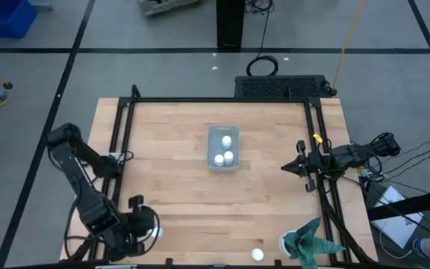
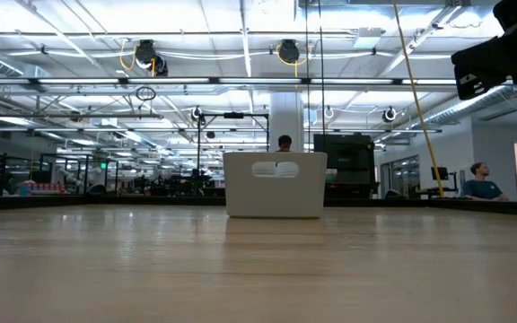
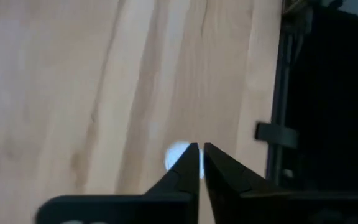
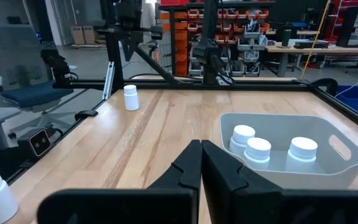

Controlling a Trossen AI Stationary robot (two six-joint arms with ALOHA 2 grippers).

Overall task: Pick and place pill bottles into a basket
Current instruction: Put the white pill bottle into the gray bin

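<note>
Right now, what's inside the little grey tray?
Three white pill bottles stand upright inside the tray, caps up. The tray floor right under them is covered, so anything flat beneath them can't be seen.

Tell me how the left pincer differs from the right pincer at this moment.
The left pincer points down at the wood over the table's left side, while the right pincer points level across the table from its right edge. The left pincer hangs close beside a lone bottle; the right pincer faces the basket holding three bottles, apart from it. Both are shut and hold nothing.
</note>
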